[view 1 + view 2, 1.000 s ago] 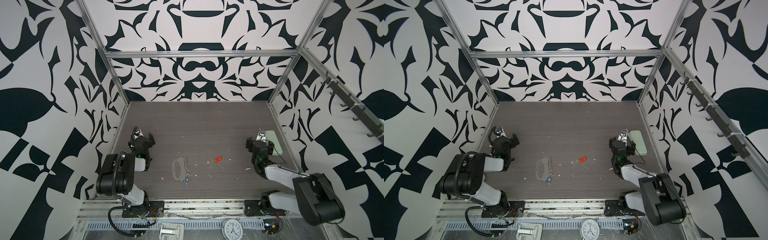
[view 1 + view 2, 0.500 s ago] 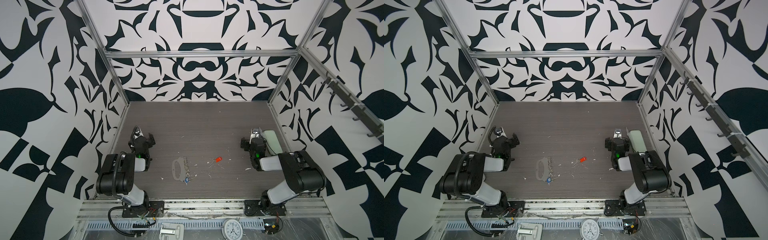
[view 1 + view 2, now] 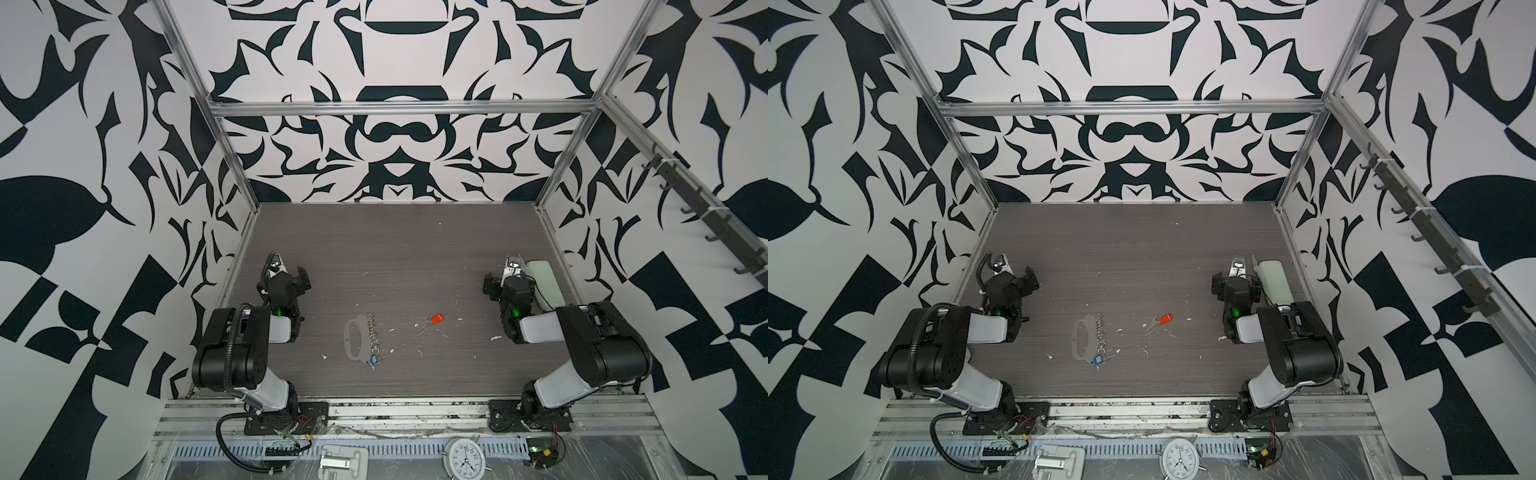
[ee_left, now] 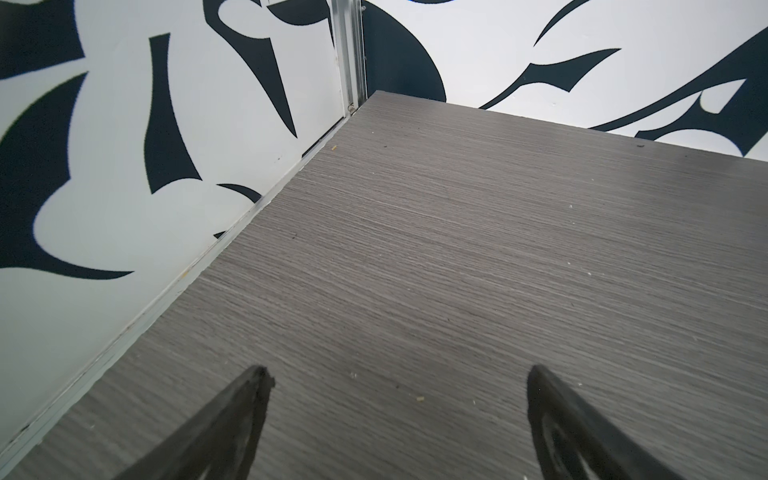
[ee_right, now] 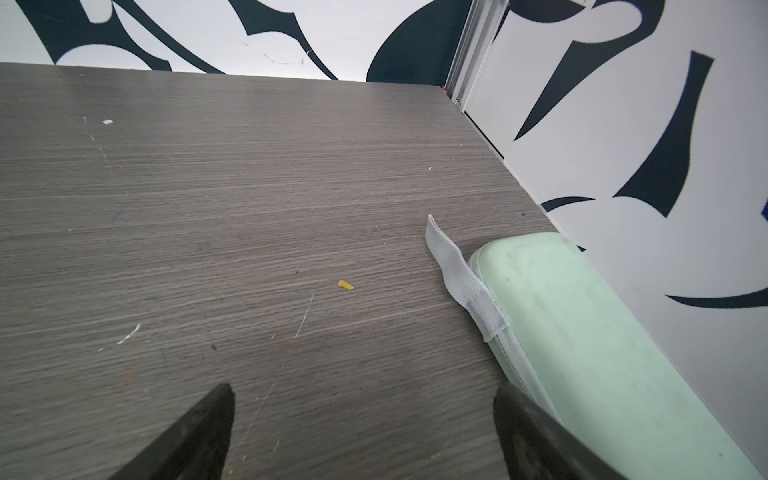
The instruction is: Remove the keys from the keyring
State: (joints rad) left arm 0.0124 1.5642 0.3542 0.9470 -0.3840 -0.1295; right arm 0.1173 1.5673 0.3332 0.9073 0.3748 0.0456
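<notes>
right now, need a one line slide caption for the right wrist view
Open right gripper above the table, beside a pale-green case with a grey strap.

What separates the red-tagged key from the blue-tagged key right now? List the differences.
Tag: the red-tagged key has a red tag, the blue-tagged key a blue one. Place: the red-tagged key lies alone, clear of the keyring, to its right; the blue-tagged key lies at the near end of its chain, whether linked is too small to tell. Both lie on the table.

Black-and-white patterned walls, one bearing apparent hooks, enclose a grey wood-grain tabletop.
</notes>
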